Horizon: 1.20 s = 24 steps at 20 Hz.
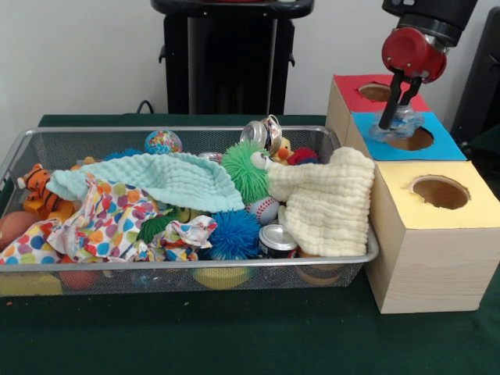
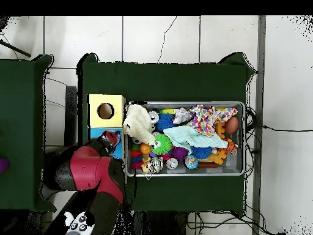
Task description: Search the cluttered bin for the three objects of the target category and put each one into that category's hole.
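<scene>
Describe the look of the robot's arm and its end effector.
The arm has rounded red casings joined by black segments; in the front view a red, bulbous wrist housing sits under a black link. The end effector is black, with slim dark fingers. A white plate with dark buttons shows near the arm's base.

A wire-mesh metal bin (image 1: 47, 141) sits left of a wooden three-hole box (image 1: 437, 258) in the front view; a clear crumpled plastic bottle (image 1: 400, 125) rests over the box's middle hole (image 1: 412, 139)

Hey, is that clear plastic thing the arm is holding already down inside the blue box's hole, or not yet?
Not yet. The tool holds the clear plastic thing at the rim of the blue box's hole, mostly above the top.
</scene>
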Tool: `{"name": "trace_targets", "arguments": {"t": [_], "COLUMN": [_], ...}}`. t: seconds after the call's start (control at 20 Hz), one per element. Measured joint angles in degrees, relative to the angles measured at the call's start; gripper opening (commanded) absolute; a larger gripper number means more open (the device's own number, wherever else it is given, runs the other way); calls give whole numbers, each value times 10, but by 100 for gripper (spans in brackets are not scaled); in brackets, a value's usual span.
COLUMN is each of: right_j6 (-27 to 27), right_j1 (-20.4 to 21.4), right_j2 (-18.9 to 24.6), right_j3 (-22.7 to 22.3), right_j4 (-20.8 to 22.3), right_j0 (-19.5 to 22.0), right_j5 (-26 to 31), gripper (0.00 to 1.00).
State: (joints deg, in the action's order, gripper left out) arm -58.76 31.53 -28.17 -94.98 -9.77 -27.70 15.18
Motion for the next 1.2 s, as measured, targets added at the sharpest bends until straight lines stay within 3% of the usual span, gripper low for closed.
{"name": "trace_targets", "arguments": {"t": [0.7, 0.75, 1.2], "right_j6": [-22, -22, -24], "right_j1": [-5, -7, -7], "right_j2": [-15, -15, -17], "right_j3": [0, 1, 2], "right_j4": [-1, -2, -6], "right_j0": [-6, -6, -9], "right_j5": [0, 0, 0], "gripper": [0, 100, 100]}}
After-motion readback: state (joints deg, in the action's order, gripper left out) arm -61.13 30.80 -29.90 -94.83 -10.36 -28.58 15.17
